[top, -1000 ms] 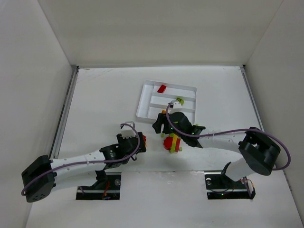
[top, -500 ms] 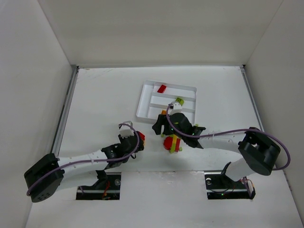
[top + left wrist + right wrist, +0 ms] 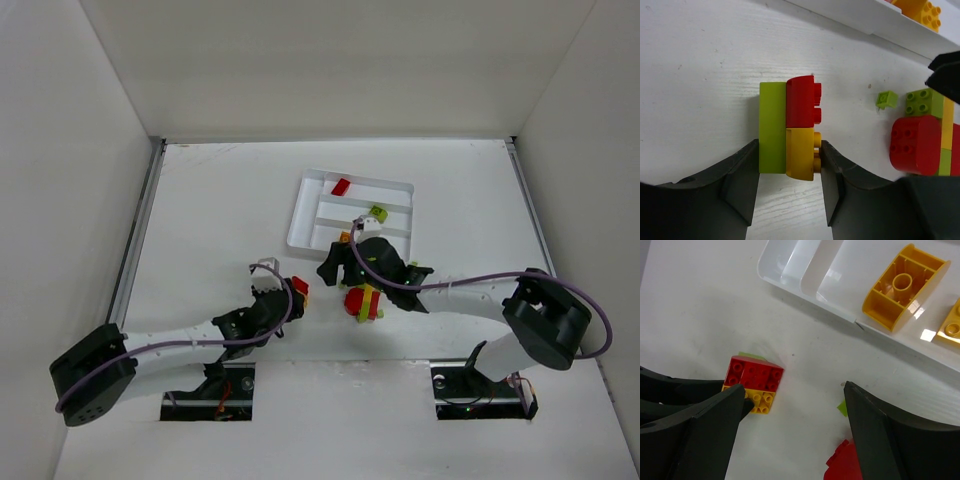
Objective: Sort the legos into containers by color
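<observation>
My left gripper [image 3: 789, 150] is pinched narrow on the brick clump [image 3: 790, 127], whose long axis runs out between the fingers. The tray [image 3: 298, 208] lies beyond, slightly right.

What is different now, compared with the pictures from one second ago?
The left tool closed in on the clump of green, red and yellow bricks; its fingers now press both sides. The right tool stayed open by the tray and hardly moved. The red brick and green brick in the tray stayed put.
</observation>
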### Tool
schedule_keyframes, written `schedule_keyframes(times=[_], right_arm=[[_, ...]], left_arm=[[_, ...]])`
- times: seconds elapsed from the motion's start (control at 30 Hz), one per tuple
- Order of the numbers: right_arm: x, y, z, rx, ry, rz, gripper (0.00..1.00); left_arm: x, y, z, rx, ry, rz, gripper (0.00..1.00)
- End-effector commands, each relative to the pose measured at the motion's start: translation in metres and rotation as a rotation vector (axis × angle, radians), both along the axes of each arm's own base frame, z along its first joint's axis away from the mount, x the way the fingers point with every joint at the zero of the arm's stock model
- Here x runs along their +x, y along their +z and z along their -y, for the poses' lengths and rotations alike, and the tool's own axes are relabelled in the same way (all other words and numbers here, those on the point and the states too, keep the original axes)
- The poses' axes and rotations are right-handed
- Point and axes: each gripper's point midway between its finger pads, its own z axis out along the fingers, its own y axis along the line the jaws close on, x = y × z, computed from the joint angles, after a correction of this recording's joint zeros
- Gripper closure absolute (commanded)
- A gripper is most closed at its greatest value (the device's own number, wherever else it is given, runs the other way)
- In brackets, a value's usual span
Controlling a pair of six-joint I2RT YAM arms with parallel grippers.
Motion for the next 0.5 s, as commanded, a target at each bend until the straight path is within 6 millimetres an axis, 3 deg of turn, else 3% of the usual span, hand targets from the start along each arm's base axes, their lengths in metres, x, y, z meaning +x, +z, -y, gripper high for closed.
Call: schedule_keyframes(times=[0.0,0.13,0.3,0.4,0.47], right_arm=[[-0.002,0.045,-0.014,0.125,0.034,0.058,0.14],[-0.008,0.079,-0.004,0.167,0.027,0.098,0.22],[-0.015,0.102,0.001,0.176,0.036,0.098,0.58],[-0.022,0.103,-0.004,0.147,0.054,0.084,0.6],[-0.025,0.106,-0.006,0.144,0.055,0.086,0.53]], left_arm=[[0.001,0.013,0.001,0.003,-0.027,0.09,0.8],[0.006,0.037,0.006,0.021,-0.039,0.172,0.81],[0.013,0.064,0.021,0.064,-0.111,0.294,0.81],[0.019,0.075,0.029,0.097,-0.149,0.354,0.8],[0.019,0.081,0.034,0.118,-0.175,0.383,0.8]])
